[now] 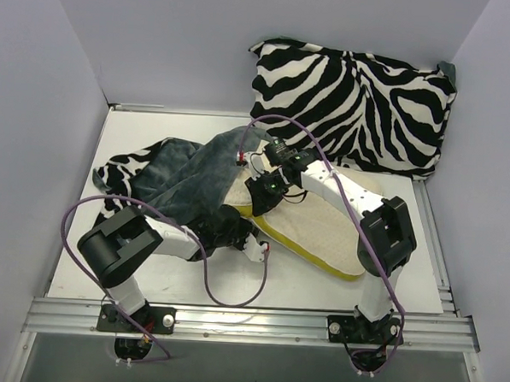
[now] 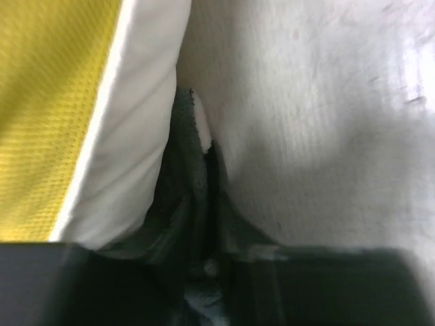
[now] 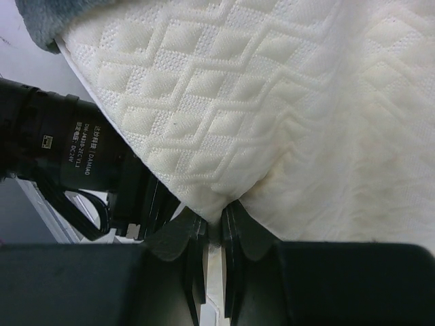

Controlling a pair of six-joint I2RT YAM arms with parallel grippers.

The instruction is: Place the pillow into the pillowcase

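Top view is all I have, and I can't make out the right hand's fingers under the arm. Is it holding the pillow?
Observer: Yes. In the right wrist view the right hand is shut on a pinch of the pillow, on its quilted cream face.
Operator: And the left hand? Its fingers are hidden from up here.
Observer: In the left wrist view a dark fold of the pillowcase runs between the fingers of the left hand, right beside the pillow's yellow side. The view is too blurred to say whether the fold is clamped.
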